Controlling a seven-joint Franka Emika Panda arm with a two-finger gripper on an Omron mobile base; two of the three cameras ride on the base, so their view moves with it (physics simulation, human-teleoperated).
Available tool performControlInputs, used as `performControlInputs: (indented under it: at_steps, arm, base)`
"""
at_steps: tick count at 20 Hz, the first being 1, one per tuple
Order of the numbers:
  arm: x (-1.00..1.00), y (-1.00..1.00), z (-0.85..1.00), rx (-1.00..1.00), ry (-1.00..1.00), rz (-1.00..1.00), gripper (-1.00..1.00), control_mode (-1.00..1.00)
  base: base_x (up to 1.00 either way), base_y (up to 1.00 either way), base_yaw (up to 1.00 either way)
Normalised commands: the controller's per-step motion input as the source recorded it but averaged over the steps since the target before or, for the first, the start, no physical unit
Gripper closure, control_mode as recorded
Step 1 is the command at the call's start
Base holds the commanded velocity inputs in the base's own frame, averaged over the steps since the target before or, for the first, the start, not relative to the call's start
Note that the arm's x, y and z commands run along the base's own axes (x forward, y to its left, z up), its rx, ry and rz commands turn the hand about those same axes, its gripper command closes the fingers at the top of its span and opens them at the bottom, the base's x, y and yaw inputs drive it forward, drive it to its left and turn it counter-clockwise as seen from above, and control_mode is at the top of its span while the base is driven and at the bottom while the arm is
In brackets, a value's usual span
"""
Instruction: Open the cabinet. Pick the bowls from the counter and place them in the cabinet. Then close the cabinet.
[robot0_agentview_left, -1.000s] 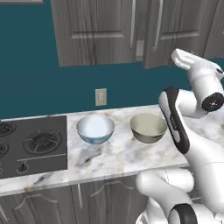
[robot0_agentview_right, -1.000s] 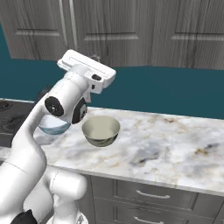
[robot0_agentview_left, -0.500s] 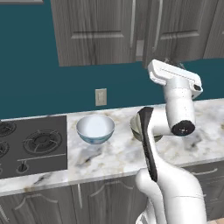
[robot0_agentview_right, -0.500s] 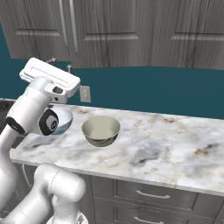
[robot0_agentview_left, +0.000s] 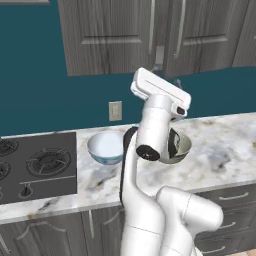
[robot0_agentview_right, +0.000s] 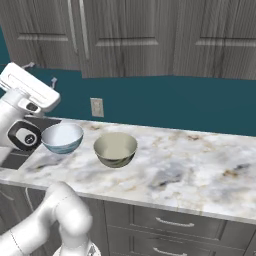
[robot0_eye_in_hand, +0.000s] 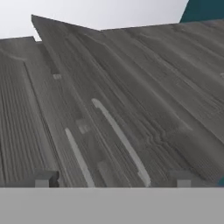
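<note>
The cabinet (robot0_agentview_left: 110, 35) hangs above the counter (robot0_agentview_left: 225, 140), its two panelled doors meeting at slim bar handles (robot0_agentview_left: 151, 30), with a narrow dark gap between them. My gripper (robot0_agentview_left: 167, 74) is raised just below the doors' lower edge and stands open with nothing in it. In the hand view its fingertips (robot0_eye_in_hand: 43, 178) sit wide apart, facing the cabinet (robot0_eye_in_hand: 153, 87) and both handles (robot0_eye_in_hand: 120, 140). The white bowl (robot0_agentview_left: 106, 146) stands on the counter left of my arm. Right beside it, the cream-olive bowl (robot0_agentview_left: 182, 145) is partly hidden by the arm. The right base view has the gripper (robot0_agentview_right: 41, 72), both bowls (robot0_agentview_right: 62, 137) (robot0_agentview_right: 115, 148) and the counter (robot0_agentview_right: 200, 165).
A black gas cooktop (robot0_agentview_left: 35, 167) lies at the counter's left end. A wall outlet (robot0_agentview_left: 115, 110) sits on the teal backsplash behind the bowls. Lower drawers with handles (robot0_agentview_right: 172, 221) run under the counter. The counter's right stretch is bare marble.
The arm has swung from the right side leftward, across the olive bowl, bringing the hand below the meeting of the two doors. Bowls and base have not moved.
</note>
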Motion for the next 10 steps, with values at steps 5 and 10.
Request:
performControlInputs:
  at_steps: [5,10]
  arm:
    - [0.04,0.64,0.0,0.16,-0.13,-0.07,-1.0,-1.0]
    - [0.37,0.08,0.0,0.03,-0.07,-0.02,-1.0,-1.0]
  base:
    - [0.0,0.0,0.0]
    - [0.0,0.0,0.0]
